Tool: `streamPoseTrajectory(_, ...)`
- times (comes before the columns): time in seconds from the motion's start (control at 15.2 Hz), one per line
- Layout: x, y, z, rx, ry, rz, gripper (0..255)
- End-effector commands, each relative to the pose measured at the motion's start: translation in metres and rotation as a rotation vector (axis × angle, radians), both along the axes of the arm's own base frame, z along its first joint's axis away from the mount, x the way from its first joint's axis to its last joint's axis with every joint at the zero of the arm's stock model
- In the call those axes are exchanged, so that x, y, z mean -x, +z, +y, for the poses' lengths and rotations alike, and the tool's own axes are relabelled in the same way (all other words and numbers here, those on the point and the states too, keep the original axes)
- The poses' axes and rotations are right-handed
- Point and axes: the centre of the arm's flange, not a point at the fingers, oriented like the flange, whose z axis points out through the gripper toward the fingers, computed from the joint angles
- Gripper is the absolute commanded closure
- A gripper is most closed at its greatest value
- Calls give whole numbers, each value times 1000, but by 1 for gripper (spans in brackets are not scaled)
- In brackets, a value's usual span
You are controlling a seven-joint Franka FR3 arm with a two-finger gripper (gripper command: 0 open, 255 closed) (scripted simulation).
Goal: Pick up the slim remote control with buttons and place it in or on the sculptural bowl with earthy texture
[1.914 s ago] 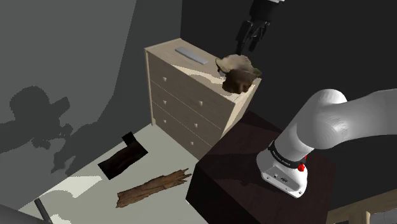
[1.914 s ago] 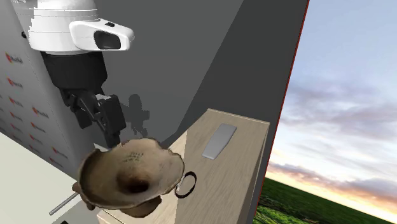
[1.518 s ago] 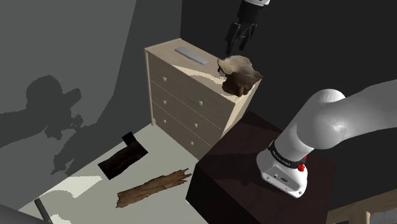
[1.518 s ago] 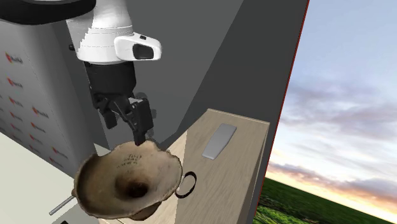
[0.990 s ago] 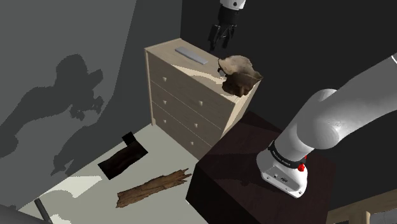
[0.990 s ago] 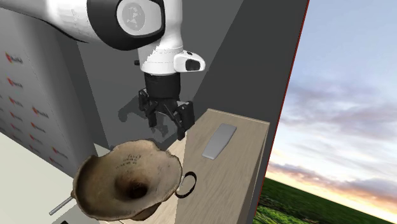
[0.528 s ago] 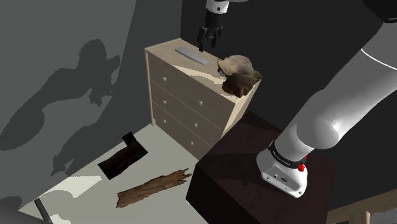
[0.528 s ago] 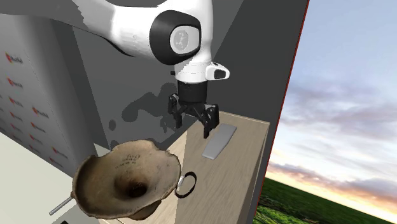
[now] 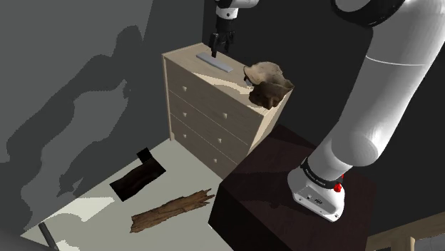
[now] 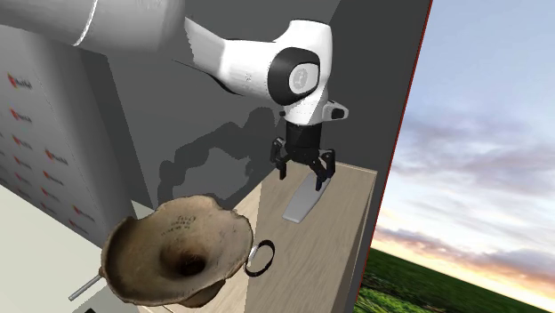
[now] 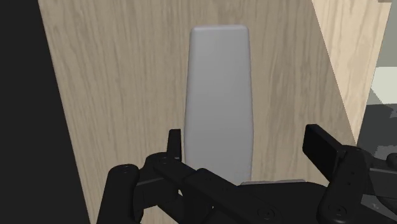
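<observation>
Two tool (image 11: 245,140) fingers (image 11: 174,145) straddle the remote (image 11: 218,83), dresser (image 11: 114,83) bare alongside.

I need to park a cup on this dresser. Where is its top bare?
The dresser top is bare between the remote and the ring, and beside the remote toward the second exterior view's right. It is crowded at the bowl end, and at the remote's far end under the open tool.

You see a pale wooden three-drawer dresser (image 9: 214,121) against the grey wall (image 9: 71,43) at the shoulder view's centre; lower left, a rough brown plank (image 9: 171,212) lies on the pale floor (image 9: 93,207).
</observation>
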Motion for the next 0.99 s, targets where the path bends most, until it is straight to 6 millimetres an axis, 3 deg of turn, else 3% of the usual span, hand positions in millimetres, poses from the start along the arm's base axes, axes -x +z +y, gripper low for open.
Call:
streamPoseTrajectory(0.0,-24,-13,-6,5,9,1,0)
streamPoseTrajectory(0.59,-30,-55,-7,6,10,1,0)
streamPoseTrajectory(0.92,-30,-55,-7,6,10,1,0)
